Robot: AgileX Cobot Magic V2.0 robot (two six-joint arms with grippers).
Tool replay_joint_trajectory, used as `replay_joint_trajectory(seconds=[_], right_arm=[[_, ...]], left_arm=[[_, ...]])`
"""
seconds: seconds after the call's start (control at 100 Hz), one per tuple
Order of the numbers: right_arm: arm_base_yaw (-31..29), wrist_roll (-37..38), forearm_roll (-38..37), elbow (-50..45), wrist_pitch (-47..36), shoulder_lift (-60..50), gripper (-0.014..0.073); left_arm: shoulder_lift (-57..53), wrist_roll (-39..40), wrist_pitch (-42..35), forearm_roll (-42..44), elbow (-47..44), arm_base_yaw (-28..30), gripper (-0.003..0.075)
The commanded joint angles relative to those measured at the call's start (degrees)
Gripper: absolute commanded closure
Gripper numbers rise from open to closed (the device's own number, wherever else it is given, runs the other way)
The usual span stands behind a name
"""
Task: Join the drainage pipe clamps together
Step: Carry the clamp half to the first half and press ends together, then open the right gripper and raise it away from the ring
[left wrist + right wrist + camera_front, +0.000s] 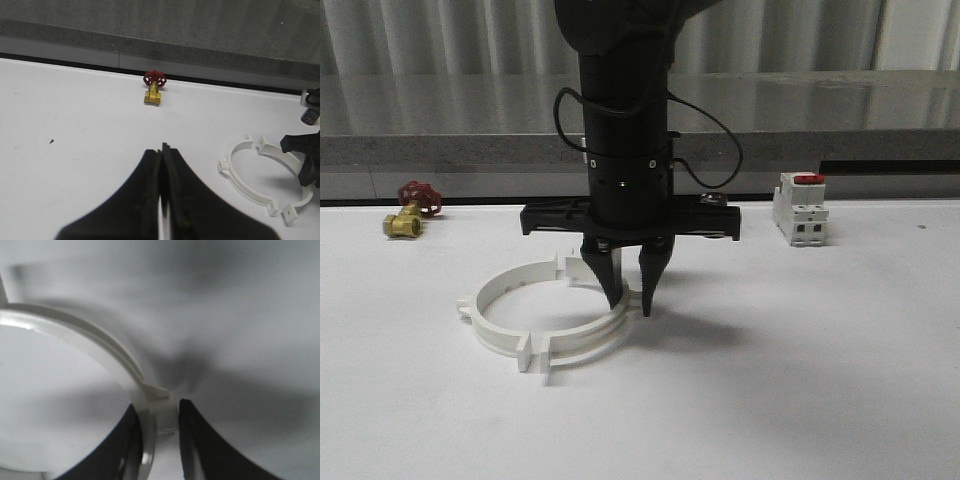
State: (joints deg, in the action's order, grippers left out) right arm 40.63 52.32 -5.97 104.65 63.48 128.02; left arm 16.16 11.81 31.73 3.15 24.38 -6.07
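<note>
Here the right gripper [631, 303] straddled the band of the right drainage pipe clamp [107, 362], jaws narrow around its wall, at three o'clock on the ring. The left clamp [505, 293] lay touching it at nine. The left gripper [162, 170] was closed, empty. Likely aligning tabs; next, press halves together.

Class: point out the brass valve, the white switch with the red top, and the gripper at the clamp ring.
brass valve [403, 224], front view, brass body.
white switch [800, 214], front view, white housing.
right gripper [629, 292], front view, between fingertips.
</note>
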Motion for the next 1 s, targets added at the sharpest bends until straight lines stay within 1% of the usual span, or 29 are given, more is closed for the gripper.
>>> replay_joint_trajectory(seconds=[0.0,0.24,0.3,0.38,0.45,0.52,0.64,0.74,0.78,0.99], right_arm=[[0.2,0.5,-1.0,2.8,-0.7,-2.7,0.0548],[0.2,1.5,-0.8,3.1,-1.2,-1.8,0.0548],[0.2,2.8,-0.8,3.1,-1.5,-1.6,0.0543],[0.2,2.8,-0.7,3.1,-2.3,-1.4,0.0522],[0.2,2.8,-0.6,3.1,-3.2,-1.4,0.0489],[0.2,2.8,-0.6,3.1,-3.9,-1.4,0.0435],[0.2,2.8,-0.6,3.1,-4.2,-1.4,0.0287],[0.2,2.8,-0.6,3.1,-3.7,-1.4,0.0198],[0.2,2.8,-0.6,3.1,-3.4,-1.4,0.0184],[0.2,2.1,-2.1,3.1,-2.6,-4.2,0.019]], left_arm=[[0.4,0.0,-4.4,-0.2,1.4,0.1,0.0741],[0.4,0.0,-4.4,-0.2,1.4,0.1,0.0741],[0.4,0.0,-4.4,-0.2,1.4,0.1,0.0741],[0.4,0.0,-4.4,-0.2,1.4,0.1,0.0741],[0.4,0.0,-4.4,-0.2,1.4,0.1,0.0741],[0.4,0.0,-4.4,-0.2,1.4,0.1,0.0741],[0.4,0.0,-4.4,-0.2,1.4,0.1,0.0741],[0.4,0.0,-4.4,-0.2,1.4,0.1,0.0741],[0.4,0.0,-4.4,-0.2,1.4,0.1,0.0741],[0.4,0.0,-4.4,-0.2,1.4,0.1,0.0741]])
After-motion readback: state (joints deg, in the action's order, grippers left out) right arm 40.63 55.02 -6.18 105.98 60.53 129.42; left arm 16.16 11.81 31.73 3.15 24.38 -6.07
